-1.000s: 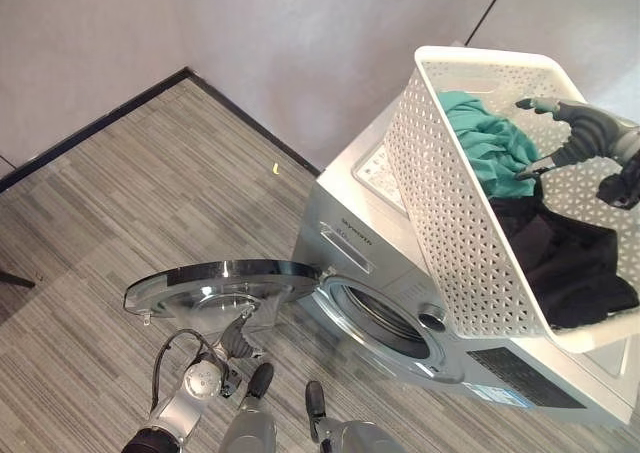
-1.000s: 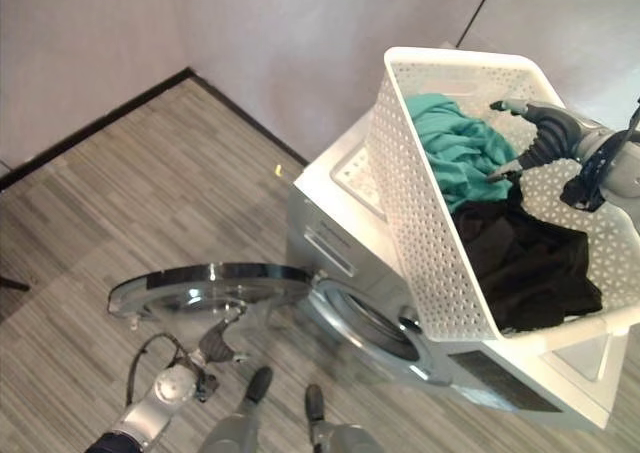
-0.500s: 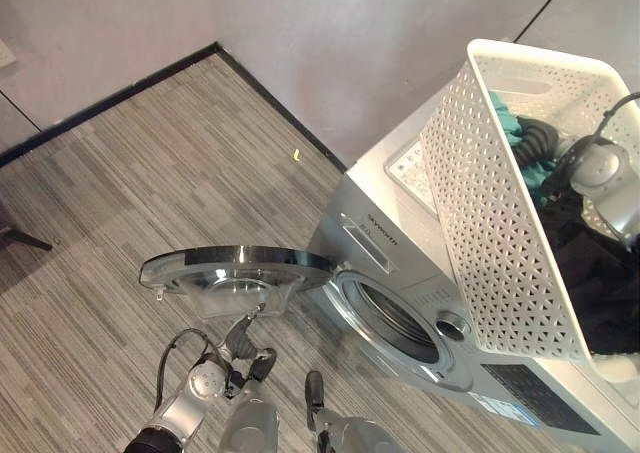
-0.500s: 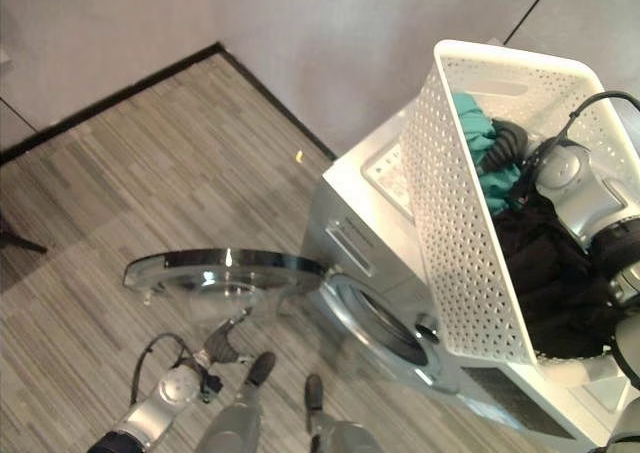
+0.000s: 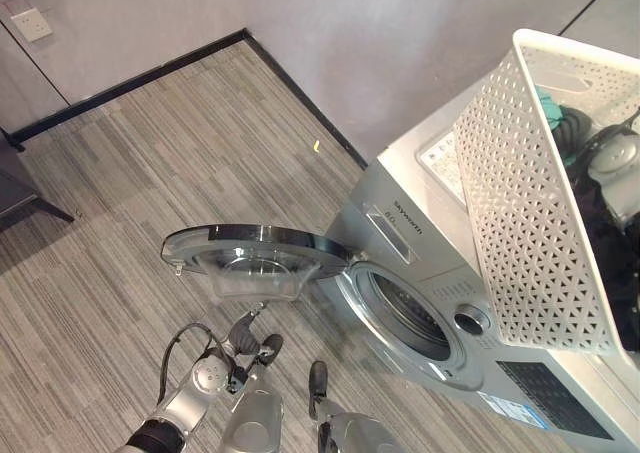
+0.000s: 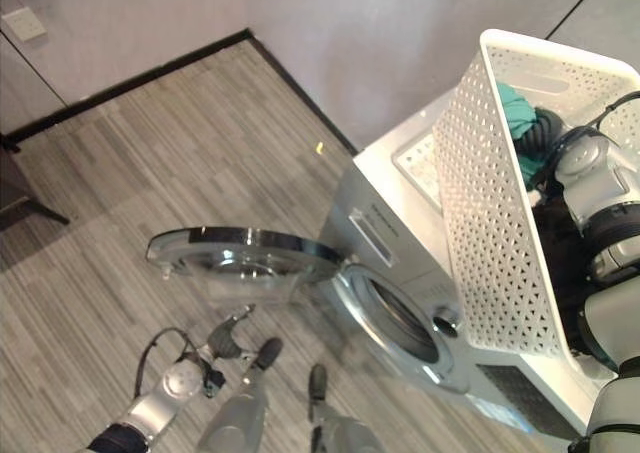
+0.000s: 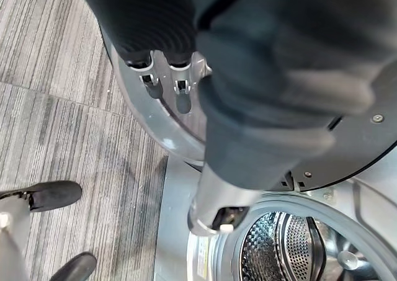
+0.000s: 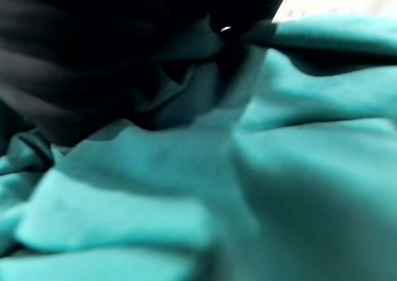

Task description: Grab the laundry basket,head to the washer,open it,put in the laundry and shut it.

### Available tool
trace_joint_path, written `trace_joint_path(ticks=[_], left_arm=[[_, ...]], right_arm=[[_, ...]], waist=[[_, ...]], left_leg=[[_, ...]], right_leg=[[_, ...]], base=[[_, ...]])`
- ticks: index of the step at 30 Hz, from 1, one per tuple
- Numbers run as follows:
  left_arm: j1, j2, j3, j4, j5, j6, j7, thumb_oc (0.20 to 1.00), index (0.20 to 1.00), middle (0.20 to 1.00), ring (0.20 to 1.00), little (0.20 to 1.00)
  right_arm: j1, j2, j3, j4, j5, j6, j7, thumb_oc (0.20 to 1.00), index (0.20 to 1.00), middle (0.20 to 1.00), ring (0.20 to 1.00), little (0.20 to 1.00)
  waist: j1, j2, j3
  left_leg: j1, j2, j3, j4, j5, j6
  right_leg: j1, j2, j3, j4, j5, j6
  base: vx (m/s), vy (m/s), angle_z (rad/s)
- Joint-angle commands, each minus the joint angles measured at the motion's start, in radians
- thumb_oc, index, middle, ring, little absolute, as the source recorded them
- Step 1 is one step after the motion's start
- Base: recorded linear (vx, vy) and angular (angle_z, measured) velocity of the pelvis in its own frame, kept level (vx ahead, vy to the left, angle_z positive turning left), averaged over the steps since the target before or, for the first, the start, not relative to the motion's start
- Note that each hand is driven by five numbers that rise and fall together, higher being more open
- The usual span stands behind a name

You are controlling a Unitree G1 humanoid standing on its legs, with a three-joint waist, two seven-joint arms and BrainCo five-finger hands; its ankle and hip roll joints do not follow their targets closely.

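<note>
Our left hand (image 5: 247,336) hangs low below the open round glass washer door (image 5: 255,256), its fingers relaxed and holding nothing. Beyond it, the silver front-loading washer's (image 5: 420,243) drum opening (image 5: 408,316) stands unobstructed. Farther up, the white perforated plastic laundry basket (image 6: 492,208) rests tilted on the washer top. Our right hand (image 6: 543,131) is buried in the teal cloth (image 8: 260,169) inside; we cannot tell its finger state. The drum lies below and left of this hand; the basket wall stands between.
</note>
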Motion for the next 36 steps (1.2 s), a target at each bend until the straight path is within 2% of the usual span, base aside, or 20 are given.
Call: trace_joint_path(ticks=[1, 10, 11, 14, 17, 21, 25, 29, 31, 36], left_arm=[[-0.026, -0.005, -0.036, 0.009, -0.015, -0.031, 0.015, 1.0, 1.0, 1.0, 1.0, 1.0], [-0.003, -0.018, -0.025, 0.059, -0.01, -0.041, -0.001, 1.0, 1.0, 1.0, 1.0, 1.0], [-0.004, -0.017, -0.025, 0.059, -0.01, -0.042, -0.001, 1.0, 1.0, 1.0, 1.0, 1.0], [-0.012, -0.022, -0.04, 0.076, 0.002, -0.046, -0.01, 1.0, 1.0, 1.0, 1.0, 1.0], [-0.021, -0.022, -0.059, 0.099, 0.004, -0.048, -0.01, 1.0, 1.0, 1.0, 1.0, 1.0], [-0.022, -0.023, -0.064, 0.104, 0.002, -0.048, -0.009, 1.0, 1.0, 1.0, 1.0, 1.0], [-0.026, -0.029, -0.068, 0.124, -0.006, -0.045, 0.003, 1.0, 1.0, 1.0, 1.0, 1.0], [-0.028, -0.035, -0.066, 0.131, -0.006, -0.04, 0.014, 1.0, 1.0, 1.0, 1.0, 1.0], [-0.035, -0.044, -0.064, 0.139, -0.002, -0.037, 0.033, 1.0, 1.0, 1.0, 1.0, 1.0], [-0.036, -0.045, -0.052, 0.133, 0.004, -0.035, 0.051, 1.0, 1.0, 1.0, 1.0, 1.0]], right_arm=[[-0.053, -0.016, 0.053, 0.012, 0.055, -0.001, -0.062, 0.2, 0.2, 0.2, 0.2, 0.2], [-0.101, -0.219, -0.043, -0.277, 0.245, -0.077, -0.126, 0.2, 0.2, 0.2, 0.2, 0.2], [-0.098, -0.221, -0.045, -0.279, 0.246, -0.076, -0.126, 0.2, 0.2, 0.2, 0.2, 0.2], [-0.078, -0.285, -0.139, -0.317, 0.345, -0.12, -0.165, 0.2, 0.2, 0.2, 0.2, 0.2], [-0.121, -0.3, -0.18, -0.276, 0.418, -0.137, -0.206, 0.2, 0.2, 0.2, 0.2, 0.2], [-0.157, -0.297, -0.185, -0.232, 0.443, -0.144, -0.224, 0.2, 0.2, 0.2, 0.2, 0.2], [-0.207, -0.242, -0.214, -0.177, 0.469, -0.156, -0.288, 0.2, 0.2, 0.2, 0.2, 0.2], [-0.173, -0.217, -0.271, -0.224, 0.47, -0.166, -0.326, 0.2, 0.2, 0.2, 0.2, 0.2], [-0.121, -0.21, -0.346, -0.292, 0.474, -0.187, -0.373, 0.2, 0.2, 0.2, 0.2, 0.2], [-0.021, -0.256, -0.465, -0.379, 0.459, -0.204, -0.423, 0.2, 0.2, 0.2, 0.2, 0.2]], waist=[[-0.016, 0.0, -0.033], [-0.076, -0.002, -0.092], [-0.075, -0.002, -0.092], [-0.096, 0.001, -0.114], [-0.109, 0.002, -0.133], [-0.113, 0.005, -0.139], [-0.121, 0.015, -0.151], [-0.126, 0.021, -0.156], [-0.133, 0.029, -0.161], [-0.144, 0.035, -0.168]], left_leg=[[0.073, 0.06, -0.002, -0.068, -0.067, 0.018], [0.125, 0.08, 0.02, -0.068, -0.099, 0.018], [0.126, 0.081, 0.02, -0.068, -0.1, 0.018], [0.148, 0.088, 0.026, -0.068, -0.111, 0.017], [0.166, 0.093, 0.032, -0.068, -0.12, 0.016], [0.166, 0.095, 0.034, -0.068, -0.112, 0.014], [0.174, 0.096, 0.045, -0.068, -0.117, 0.016], [0.181, 0.097, 0.05, -0.068, -0.12, 0.018], [0.185, 0.096, 0.054, -0.068, -0.123, 0.02], [0.192, 0.095, 0.061, -0.068, -0.13, 0.023]], right_leg=[[0.026, -0.108, 0.03, 0.036, -0.06, 0.093], [0.049, -0.108, 0.053, 0.045, -0.069, 0.098], [0.049, -0.107, 0.053, 0.045, -0.07, 0.098], [0.059, -0.105, 0.061, 0.056, -0.077, 0.097], [0.065, -0.103, 0.068, 0.063, -0.081, 0.096], [0.063, -0.104, 0.072, 0.065, -0.073, 0.099], [0.067, -0.105, 0.084, 0.063, -0.069, 0.099], [0.071, -0.105, 0.089, 0.062, -0.068, 0.099], [0.076, -0.108, 0.093, 0.057, -0.063, 0.1], [0.077, -0.111, 0.101, 0.055, -0.059, 0.103]], base=[[0.01, 0.023, -0.09], [0.01, 0.007, -0.03], [0.02, 0.002, -0.16], [0.03, -0.001, -0.16], [0.01, 0.003, -0.04], [0.0, 0.005, -0.14], [-0.01, 0.005, -0.04], [0.0, 0.005, -0.01], [-0.01, 0.026, -0.03], [-0.01, 0.019, -0.06]])
